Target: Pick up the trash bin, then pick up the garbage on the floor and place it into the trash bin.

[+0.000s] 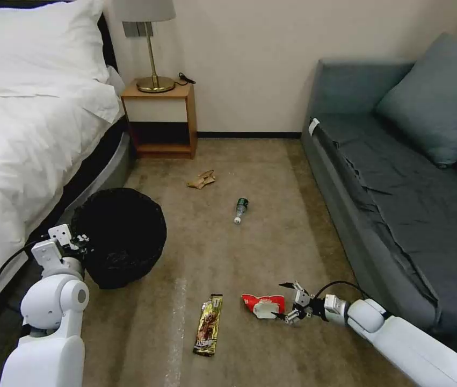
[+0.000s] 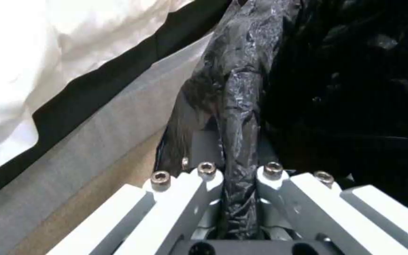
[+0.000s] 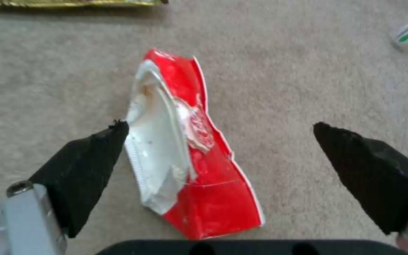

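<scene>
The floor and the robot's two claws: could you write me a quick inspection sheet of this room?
Surface: tan carpet.
Job's things: trash bin by the bed; red-and-white packet, snack wrapper, bottle, paper scrap all on floor.
Clutter: nothing seen.
Grippers: left gripper shut on bin's black liner; right gripper open over the packet.
Cables: black cable at left arm.
Surroundings: bed, nightstand, lamp, sofa.

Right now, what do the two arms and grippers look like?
Both arms have glossy white rounded shells with grey joint rings. The left gripper has white linkage bars with silver hex bolts on a black base, and a black cable loops beside that arm. The right gripper has pointed black fingertip pads on grey metal fingers, with a black cable arcing behind it.
</scene>
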